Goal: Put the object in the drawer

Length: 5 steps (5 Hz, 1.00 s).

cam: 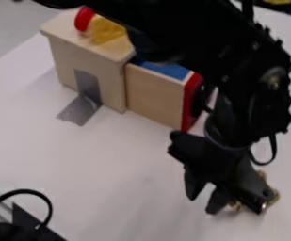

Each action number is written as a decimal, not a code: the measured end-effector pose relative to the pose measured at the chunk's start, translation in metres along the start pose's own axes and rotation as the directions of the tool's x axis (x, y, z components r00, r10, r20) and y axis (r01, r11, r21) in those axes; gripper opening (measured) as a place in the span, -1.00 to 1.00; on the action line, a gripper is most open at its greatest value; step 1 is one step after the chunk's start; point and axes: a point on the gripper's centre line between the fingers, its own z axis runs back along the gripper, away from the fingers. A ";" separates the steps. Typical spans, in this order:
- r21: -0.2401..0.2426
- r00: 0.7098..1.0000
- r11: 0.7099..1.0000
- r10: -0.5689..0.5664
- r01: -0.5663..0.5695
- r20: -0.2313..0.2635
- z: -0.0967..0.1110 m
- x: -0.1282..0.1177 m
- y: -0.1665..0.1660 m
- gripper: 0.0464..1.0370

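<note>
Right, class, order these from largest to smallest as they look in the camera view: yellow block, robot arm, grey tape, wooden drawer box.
1. Robot arm
2. Wooden drawer box
3. Grey tape
4. Yellow block

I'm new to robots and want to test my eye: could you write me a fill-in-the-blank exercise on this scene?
The drawer stands ____, showing blue inside. Its front panel is coloured ____. The block on top of the wooden box is coloured ____. The robot arm above the table is coloured ____.

Missing words: open; red; yellow; black.
</note>
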 end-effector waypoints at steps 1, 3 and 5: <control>-0.016 0.999 0.999 -0.041 0.041 0.021 -0.005 0.016 -0.009 0.45; -0.034 0.994 0.994 -0.097 0.099 0.048 -0.014 0.052 -0.011 0.92; -0.075 0.989 0.986 -0.148 0.147 -0.008 -0.045 0.069 -0.022 0.92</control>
